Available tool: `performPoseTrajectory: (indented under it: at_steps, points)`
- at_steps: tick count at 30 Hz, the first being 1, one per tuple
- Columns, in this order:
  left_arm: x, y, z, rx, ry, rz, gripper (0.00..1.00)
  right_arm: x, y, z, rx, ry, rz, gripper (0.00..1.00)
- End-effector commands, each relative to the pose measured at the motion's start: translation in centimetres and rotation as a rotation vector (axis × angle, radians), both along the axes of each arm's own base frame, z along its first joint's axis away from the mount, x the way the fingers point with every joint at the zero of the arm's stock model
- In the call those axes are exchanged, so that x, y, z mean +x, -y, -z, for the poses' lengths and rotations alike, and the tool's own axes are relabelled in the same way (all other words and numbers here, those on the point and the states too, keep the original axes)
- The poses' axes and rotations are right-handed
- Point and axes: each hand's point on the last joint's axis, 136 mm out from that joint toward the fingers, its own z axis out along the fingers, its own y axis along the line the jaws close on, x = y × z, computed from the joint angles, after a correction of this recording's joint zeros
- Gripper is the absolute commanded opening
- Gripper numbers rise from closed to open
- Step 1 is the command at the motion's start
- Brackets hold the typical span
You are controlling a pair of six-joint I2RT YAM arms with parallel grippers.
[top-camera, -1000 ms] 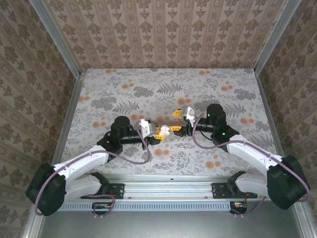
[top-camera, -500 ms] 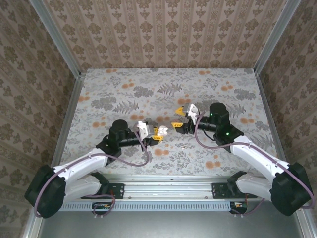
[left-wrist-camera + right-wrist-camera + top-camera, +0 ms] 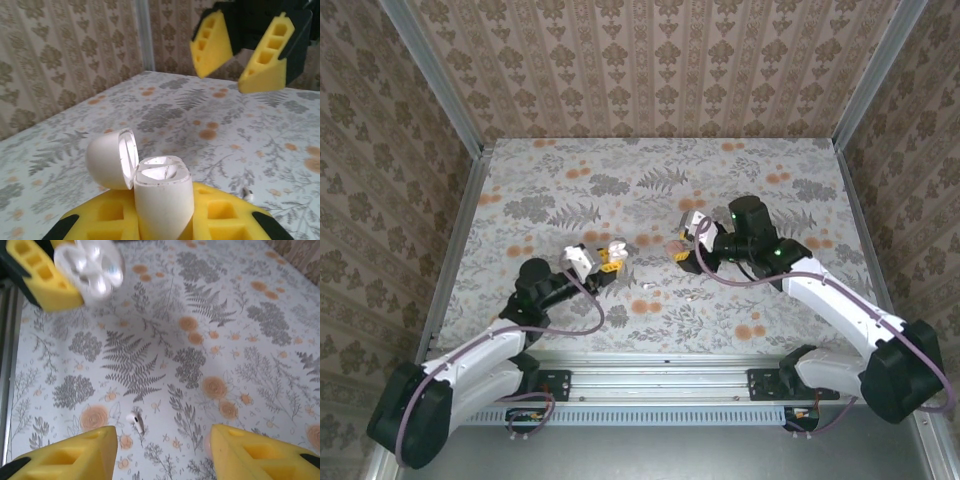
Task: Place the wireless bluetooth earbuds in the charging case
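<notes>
The charging case (image 3: 162,200) is white and capsule-shaped. It stands upright, clamped between the yellow fingers (image 3: 110,217) of the left gripper (image 3: 607,255). Its lid (image 3: 112,157) hangs open, swung off to one side on its hinge. The open top shows a glossy white inside, and from the right wrist camera two rounded wells face up, though they're blurred. I can't tell whether anything sits in them.

From overhead, the case sits above the desk (image 3: 770,160), left of its middle and closer to the near edge than the far one.

Two earbuds (image 3: 136,421), tiny white pieces with dark tips, lie loose on the floral surface. They touch neither gripper, and one lies just ahead of the gap between the right gripper's fingers.

The right gripper (image 3: 165,455) hangs with its two yellow fingers wide apart and nothing between them. Overhead it sits right of the desk's middle, facing the left gripper across a stretch of bare floral print. The left wrist camera sees it too, spread wide, high above the case.

Patterned walls (image 3: 650,60) close in three sides of the desk, and a metal rail (image 3: 660,378) runs along the near edge.
</notes>
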Motion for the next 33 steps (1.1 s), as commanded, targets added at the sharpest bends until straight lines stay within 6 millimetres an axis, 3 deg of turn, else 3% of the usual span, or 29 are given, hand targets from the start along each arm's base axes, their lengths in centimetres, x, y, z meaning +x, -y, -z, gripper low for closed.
performPoseTrajectory:
  at_steps: [1, 7, 10, 16, 33]
  points:
    - [0.5, -1.5, -0.5, -0.028, 0.039, -0.066, 0.05, -0.8, 0.2, 2.0, -0.141, -0.016, -0.08, 0.5]
    - [0.7, -3.3, 0.2, -0.015, 0.04, -0.142, 0.05, -0.8, -1.5, 4.7, -0.318, 0.029, -0.217, 0.48]
    - [0.6, -3.8, 0.4, -0.002, 0.052, -0.167, 0.06, -0.5, -2.6, 7.4, -0.43, 0.004, -0.286, 0.47]
    - [0.6, -4.1, 0.2, 0.008, 0.067, -0.185, 0.07, -0.1, -4.3, 10.7, -0.554, -0.035, -0.4, 0.46]
    - [0.9, -4.5, 0.1, 0.022, 0.076, -0.211, 0.08, 0.6, -6.9, 16.4, -0.692, -0.13, -0.551, 0.45]
